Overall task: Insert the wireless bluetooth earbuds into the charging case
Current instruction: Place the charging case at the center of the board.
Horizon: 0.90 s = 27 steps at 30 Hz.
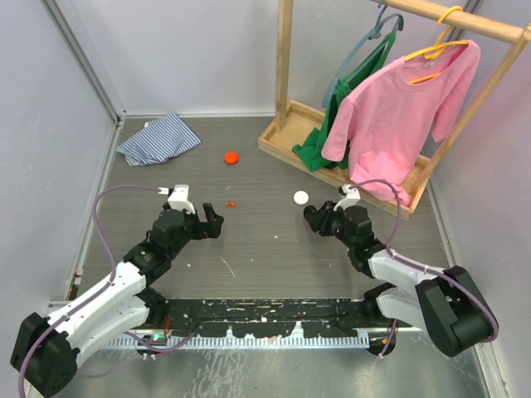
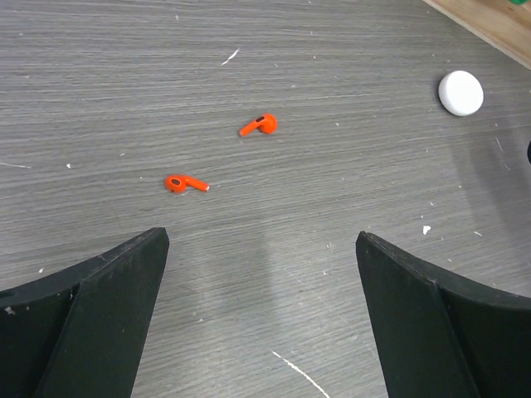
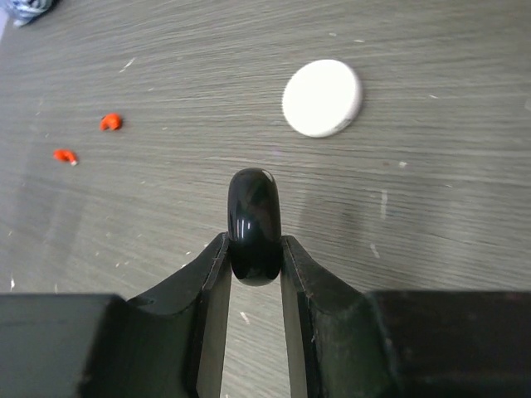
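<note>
These orange earbuds (image 2: 264, 125) look tiny, light, slick: pinch the bulb; left end effector (image 2: 261, 240) gapes wide, right end effector (image 3: 253, 242) clamps black puck (image 3: 254, 211).

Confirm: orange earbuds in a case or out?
Out. The far orange earbud and near orange earbud lie loose on the table, ahead of the open left tool.
</note>
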Motion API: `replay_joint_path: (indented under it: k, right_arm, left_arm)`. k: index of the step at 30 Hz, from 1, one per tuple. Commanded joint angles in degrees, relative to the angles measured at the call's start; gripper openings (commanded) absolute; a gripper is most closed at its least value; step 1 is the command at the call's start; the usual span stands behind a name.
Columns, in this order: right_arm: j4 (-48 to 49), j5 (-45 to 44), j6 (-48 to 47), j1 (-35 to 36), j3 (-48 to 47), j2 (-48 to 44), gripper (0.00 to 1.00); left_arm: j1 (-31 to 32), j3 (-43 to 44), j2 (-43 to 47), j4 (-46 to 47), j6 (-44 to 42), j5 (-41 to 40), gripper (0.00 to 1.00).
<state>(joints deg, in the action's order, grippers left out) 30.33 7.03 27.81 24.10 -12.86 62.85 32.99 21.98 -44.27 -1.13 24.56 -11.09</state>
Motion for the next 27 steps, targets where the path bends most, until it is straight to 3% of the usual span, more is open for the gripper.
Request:
replay_joint_path:
  k: [1,8,27]
  right_arm:
    - [1.87,-3.78,6.2,-3.06,-1.97,2.43,0.17]
    - [2.0,-5.01,9.5,-5.59,-4.33,8.72,0.17]
    - [-0.61,3.65,16.3,-8.82,-14.31,24.16,0.36]
  left_arm:
    - [0.14,-1.22,-0.44,8.22,-0.91,-3.5,0.98]
    - [0.14,-1.36,-0.07,7.45,-1.18,-4.14,0.98]
    - [0.14,-1.04,0.8,5.78,-1.18,-4.23,0.98]
